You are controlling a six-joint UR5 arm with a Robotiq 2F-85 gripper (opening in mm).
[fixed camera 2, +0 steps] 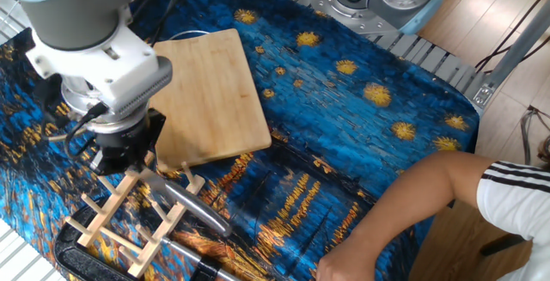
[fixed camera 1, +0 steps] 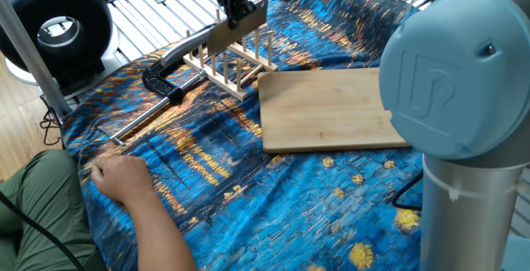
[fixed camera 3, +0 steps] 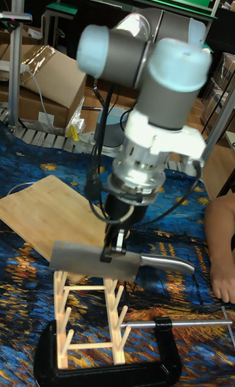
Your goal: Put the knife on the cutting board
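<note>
The knife (fixed camera 3: 85, 260), a silver cleaver with a rounded steel handle (fixed camera 3: 166, 263), hangs level just above the wooden peg rack (fixed camera 3: 91, 322). My gripper (fixed camera 3: 117, 245) is shut on it at the top edge of the blade. In one fixed view the knife's blade (fixed camera 1: 242, 24) shows under the gripper (fixed camera 1: 232, 6), over the rack (fixed camera 1: 232, 64). The other fixed view shows the gripper (fixed camera 2: 129, 156) and the handle (fixed camera 2: 193, 210) pointing away from it. The bamboo cutting board (fixed camera 1: 331, 109) (fixed camera 2: 206, 92) (fixed camera 3: 39, 220) lies flat and bare beside the rack.
A black clamp (fixed camera 1: 161, 80) with a long metal bar lies next to the rack, also low in the tall view as the clamp (fixed camera 3: 111, 361). A person's hand (fixed camera 1: 120, 176) rests on the cloth near the table edge; their arm (fixed camera 2: 404, 204) reaches in.
</note>
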